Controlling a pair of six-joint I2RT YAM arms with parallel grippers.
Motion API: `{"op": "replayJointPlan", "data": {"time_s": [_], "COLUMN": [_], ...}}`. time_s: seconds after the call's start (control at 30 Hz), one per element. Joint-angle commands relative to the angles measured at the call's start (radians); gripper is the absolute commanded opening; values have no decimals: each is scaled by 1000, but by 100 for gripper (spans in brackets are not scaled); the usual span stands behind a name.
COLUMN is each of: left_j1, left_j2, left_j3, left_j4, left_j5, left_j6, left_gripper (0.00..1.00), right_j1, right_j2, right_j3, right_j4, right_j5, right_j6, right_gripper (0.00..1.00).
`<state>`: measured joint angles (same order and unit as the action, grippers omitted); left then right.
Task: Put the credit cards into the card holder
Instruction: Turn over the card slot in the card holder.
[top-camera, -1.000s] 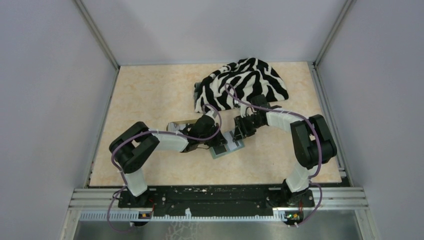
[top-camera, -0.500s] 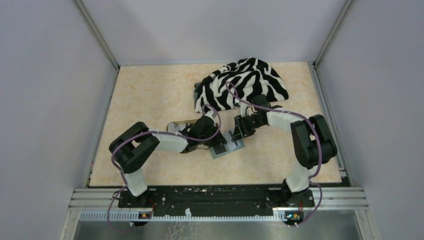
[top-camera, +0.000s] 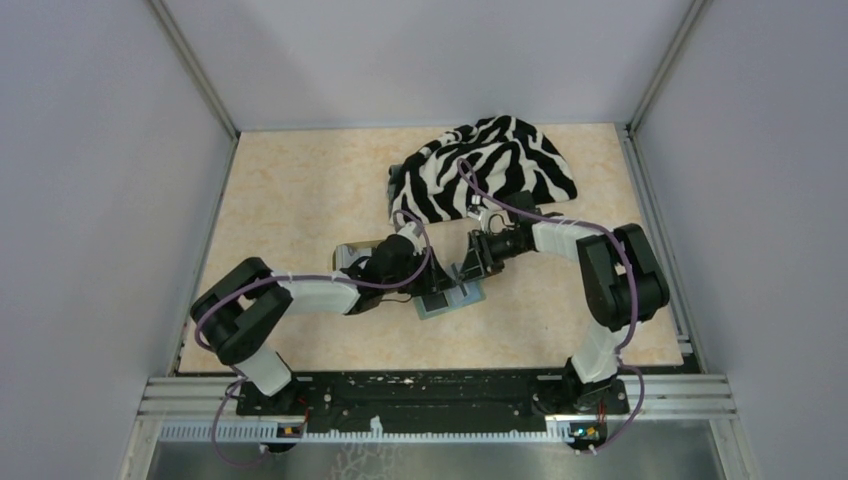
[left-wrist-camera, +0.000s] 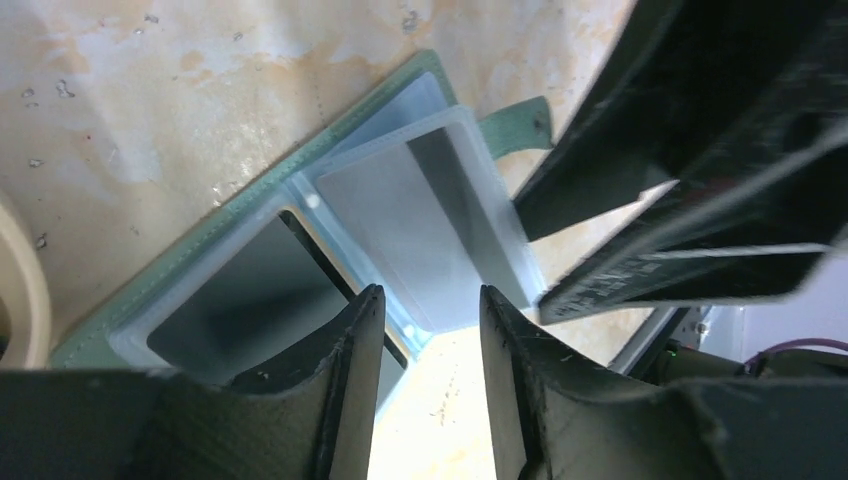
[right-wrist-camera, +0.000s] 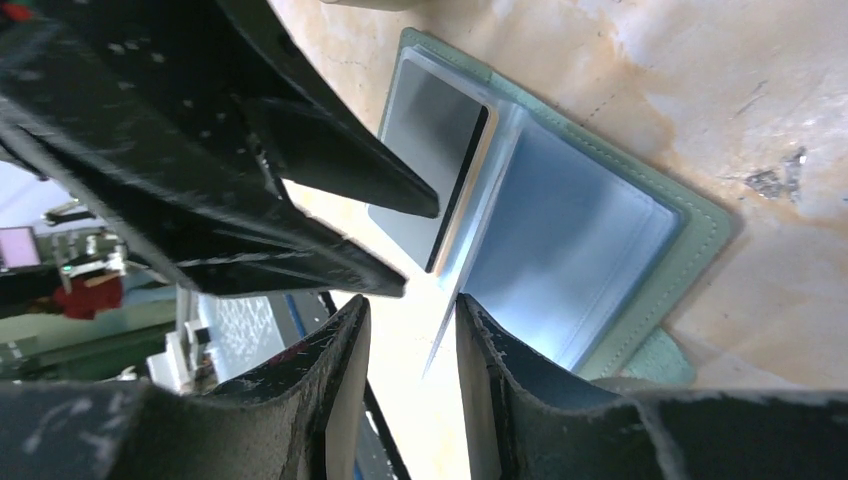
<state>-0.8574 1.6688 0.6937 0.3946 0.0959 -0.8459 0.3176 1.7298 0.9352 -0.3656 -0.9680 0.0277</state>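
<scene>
While both stand parted and empty, the left gripper (left-wrist-camera: 430, 292) has the open card holder (left-wrist-camera: 250, 208) on the table just beyond its tips. At least one dark card (left-wrist-camera: 250, 300) is already in a pocket. The right gripper (right-wrist-camera: 412, 300) faces it from across the holder. No loose cards show, so I cannot tell what remains.

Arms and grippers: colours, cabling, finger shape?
The left arm and right arm both have bulky black joint housings, white link shells and a purple cable looping outside each. The left gripper and right gripper each carry two black, tapered fingers, scuffed with pale specks.
</scene>
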Motion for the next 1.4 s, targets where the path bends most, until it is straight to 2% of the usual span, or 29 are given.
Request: {"op": "replayJointPlan", "data": {"time_s": [0.0,0.23,0.53,0.8,0.93,1.13,1.23,1.37], "left_j1": [-1,0,-1,0,0,0,0,11], "left_j2": [-79,-178,-466,-657,-719,-844,-893,-887], "left_j3": [-24,-89,-202,-309,-342,-321,-278,-180], "left_j4": [-12,-14,-184,-234,-222,-311,-421,-587], "left_j5": [-20,-51,-265,-310,-325,-422,-506,-626], "left_j6": [-7,-10,27,20,59,215,289,337], "left_gripper": [50,52,52,52,52,66,77,84], "right_j1": [-6,-2,120,172,172,169,168,169], "right_j2": [30,45,55,76,38,-82,-168,-256], "right_j3": [-13,-45,-44,-2,46,152,162,210], "right_j4": [67,173,239,158,52,-184,-193,-199], "right_j5": [-100,-193,-182,-120,-65,26,116,170], "right_j6": [56,136,143,69,-59,-363,-424,-490], "right_gripper": [37,38,38,39,38,38,39,41]}}
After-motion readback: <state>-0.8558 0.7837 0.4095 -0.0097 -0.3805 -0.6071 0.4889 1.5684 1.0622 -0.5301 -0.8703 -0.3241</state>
